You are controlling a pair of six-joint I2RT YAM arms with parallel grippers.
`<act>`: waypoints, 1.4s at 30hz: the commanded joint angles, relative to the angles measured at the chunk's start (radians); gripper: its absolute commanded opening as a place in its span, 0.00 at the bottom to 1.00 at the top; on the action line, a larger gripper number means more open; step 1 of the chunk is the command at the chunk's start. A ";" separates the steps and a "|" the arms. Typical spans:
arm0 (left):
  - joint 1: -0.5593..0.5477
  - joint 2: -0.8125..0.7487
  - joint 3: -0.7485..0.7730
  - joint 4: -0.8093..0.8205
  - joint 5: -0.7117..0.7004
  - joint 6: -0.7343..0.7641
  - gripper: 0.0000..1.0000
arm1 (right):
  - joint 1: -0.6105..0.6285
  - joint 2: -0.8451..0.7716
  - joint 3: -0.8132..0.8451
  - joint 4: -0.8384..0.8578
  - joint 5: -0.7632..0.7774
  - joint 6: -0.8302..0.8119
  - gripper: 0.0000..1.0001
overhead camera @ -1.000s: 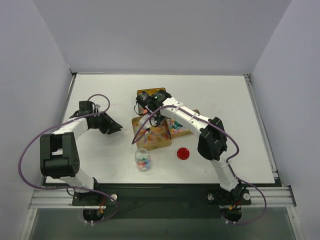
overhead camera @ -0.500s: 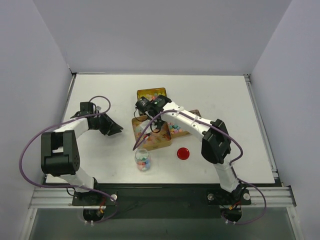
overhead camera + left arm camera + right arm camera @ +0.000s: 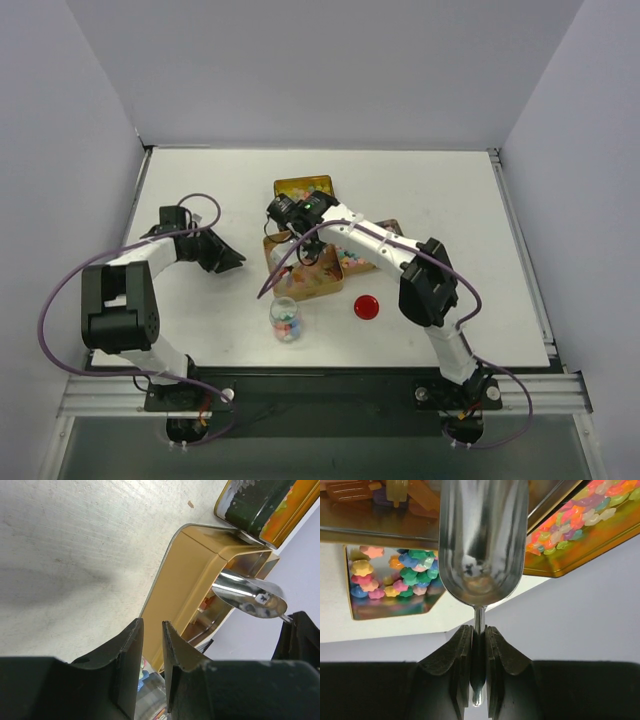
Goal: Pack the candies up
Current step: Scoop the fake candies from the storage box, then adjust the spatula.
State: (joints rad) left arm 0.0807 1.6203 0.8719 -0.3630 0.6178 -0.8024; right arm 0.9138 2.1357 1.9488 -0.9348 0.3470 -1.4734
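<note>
White table [image 3: 450, 200] carries tins [image 3: 290, 184] of candies [image 3: 395, 570]. Right gripper [image 3: 478, 632] pinches a metal scoop [image 3: 482, 540] by its handle near them; left gripper [image 3: 152, 632] stands slightly parted, empty.

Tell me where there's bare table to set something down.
Free: the table's right side, between the candy tins and the right edge, and the far strip behind the yellow tin. Crowded: the middle, around tins, jar, red lid and scoop.
</note>
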 commanded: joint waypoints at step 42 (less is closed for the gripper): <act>-0.148 0.032 0.107 0.228 0.244 0.012 0.40 | -0.055 0.000 0.107 -0.048 -0.171 0.263 0.00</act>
State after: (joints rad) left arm -0.0223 1.6314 0.9424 -0.1883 0.8246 -0.8001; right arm 0.8463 2.1265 1.9770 -0.9024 0.1753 -1.2995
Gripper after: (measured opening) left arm 0.392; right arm 0.149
